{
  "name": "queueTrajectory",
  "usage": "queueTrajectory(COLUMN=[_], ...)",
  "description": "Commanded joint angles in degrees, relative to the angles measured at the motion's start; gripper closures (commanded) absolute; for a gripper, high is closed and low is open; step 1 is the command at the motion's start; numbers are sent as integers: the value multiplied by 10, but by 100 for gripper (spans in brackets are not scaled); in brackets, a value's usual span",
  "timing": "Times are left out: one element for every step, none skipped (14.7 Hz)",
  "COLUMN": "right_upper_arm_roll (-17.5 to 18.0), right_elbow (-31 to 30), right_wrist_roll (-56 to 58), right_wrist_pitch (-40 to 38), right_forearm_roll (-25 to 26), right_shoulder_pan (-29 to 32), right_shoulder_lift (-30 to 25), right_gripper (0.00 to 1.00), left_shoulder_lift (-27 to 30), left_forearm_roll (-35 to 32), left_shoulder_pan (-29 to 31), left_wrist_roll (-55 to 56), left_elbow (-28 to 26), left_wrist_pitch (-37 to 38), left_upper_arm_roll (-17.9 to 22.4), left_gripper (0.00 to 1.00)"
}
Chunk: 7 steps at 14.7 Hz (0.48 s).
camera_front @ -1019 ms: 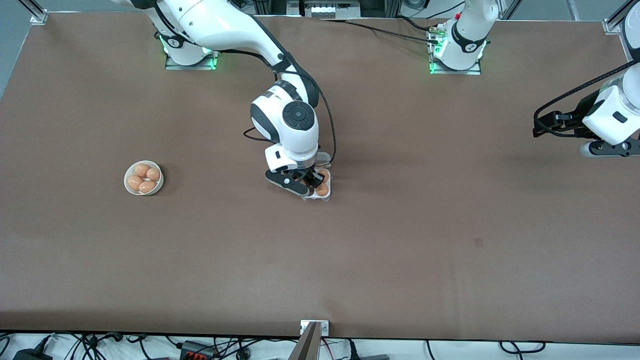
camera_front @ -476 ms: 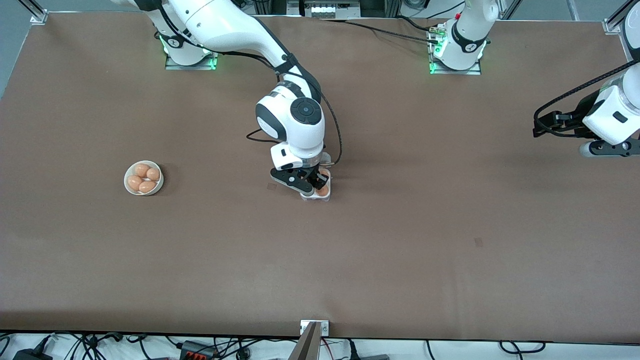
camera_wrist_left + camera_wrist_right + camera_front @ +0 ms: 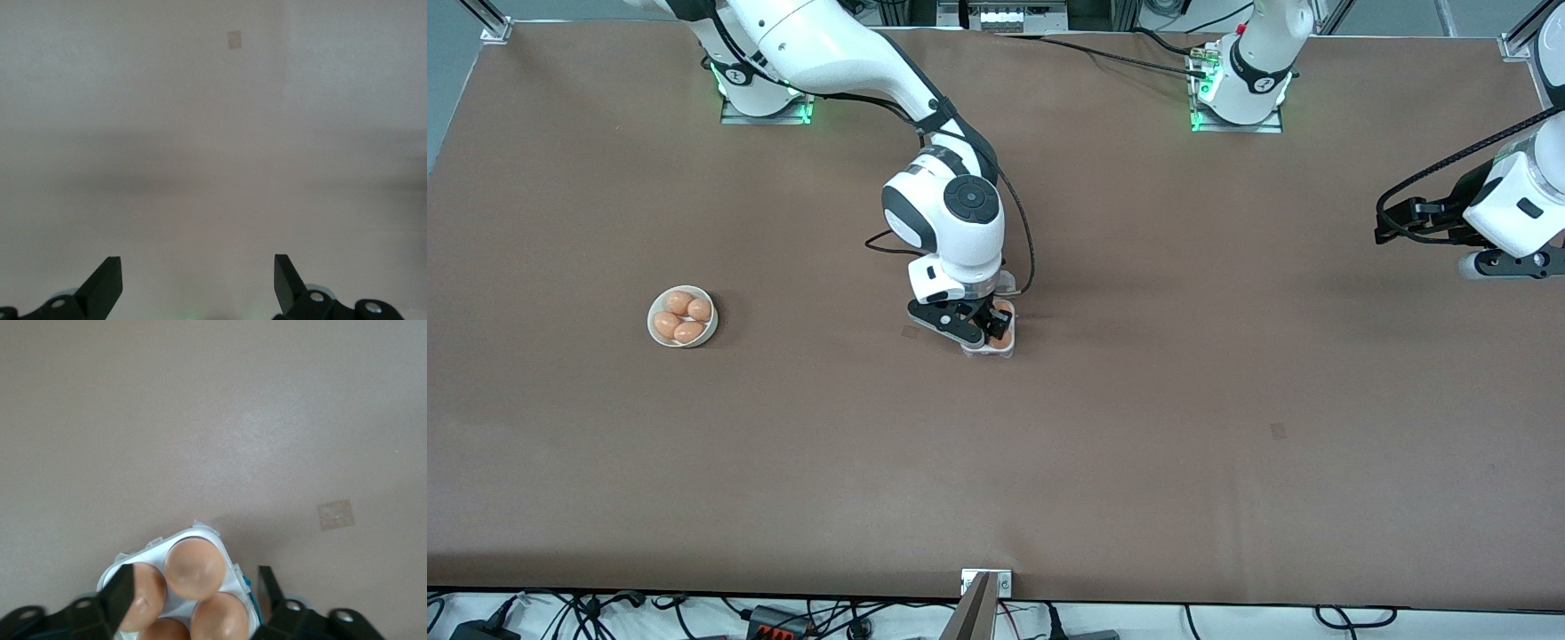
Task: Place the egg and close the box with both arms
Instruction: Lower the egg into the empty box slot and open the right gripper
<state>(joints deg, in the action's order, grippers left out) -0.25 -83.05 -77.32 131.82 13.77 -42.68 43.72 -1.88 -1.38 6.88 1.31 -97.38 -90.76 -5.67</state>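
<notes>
Right gripper (image 3: 985,327): lowered directly over the box (image 3: 991,336), near the middle of the table. In the right wrist view the two fingers (image 3: 123,590) are spread apart, one on each side of the tray, and nothing is pinched between them. The hand reads as released.

Egg (image 3: 194,568): seated in a cell of the white tray, just under the open gripper and between its fingers. Three more eggs are seen in the neighbouring cells, so all four cells look filled. It is judged that the egg has been set down, since no finger touches it.

Box: resting on the table straight below the right gripper. The clear lid cannot be made out with certainty in either view; it is judged to be not yet shut, because the eggs are seen bare from above.

Bowl (image 3: 682,316): set well apart from the right gripper, toward the right arm's end of the table, with four spare eggs inside. It is presumably kept there as the supply.

Left gripper (image 3: 193,283): held over bare table at the left arm's end, well apart from the box, with its fingers wide apart and empty. This arm waits, probably kept clear until the lid is to be closed.

Step judged in hand: placing done; closing the lid with both arms is left.
</notes>
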Motion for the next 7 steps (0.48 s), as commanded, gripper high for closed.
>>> queueTrajectory(right_upper_arm_roll=[-3,-4,-5,-4,-1,1,2], right_elbow=[10,10,11,11,11,11,11], right_wrist_roll=[-5,0,1,5,15,38,85], right_wrist_pitch=[-2,-2,-5,-8,-18,-46,-91], right_forearm_roll=[11,11,11,10,7,5,2], right_shoulder_pan=[1,5,7,17,30,38,51], right_shoulder_lift=[0,-2,-3,-8,-20,-31,-50], right_gripper=[0,0,0,0,0,0,0], left_shoulder_lift=[-7,-7,-7,-7,-7,-7,-7], left_forearm_roll=[5,4,4,5,5,4,5], left_shoulder_pan=[2,2,2,2,2,2,2], left_wrist_roll=[-12,-12,-12,-12,-12,-12,-12], left_elbow=[16,16,16,16,16,16,16], left_wrist_pitch=[8,8,8,8,8,8,8], left_upper_arm_roll=[0,0,0,0,0,0,0], left_gripper=[0,0,0,0,0,0,0])
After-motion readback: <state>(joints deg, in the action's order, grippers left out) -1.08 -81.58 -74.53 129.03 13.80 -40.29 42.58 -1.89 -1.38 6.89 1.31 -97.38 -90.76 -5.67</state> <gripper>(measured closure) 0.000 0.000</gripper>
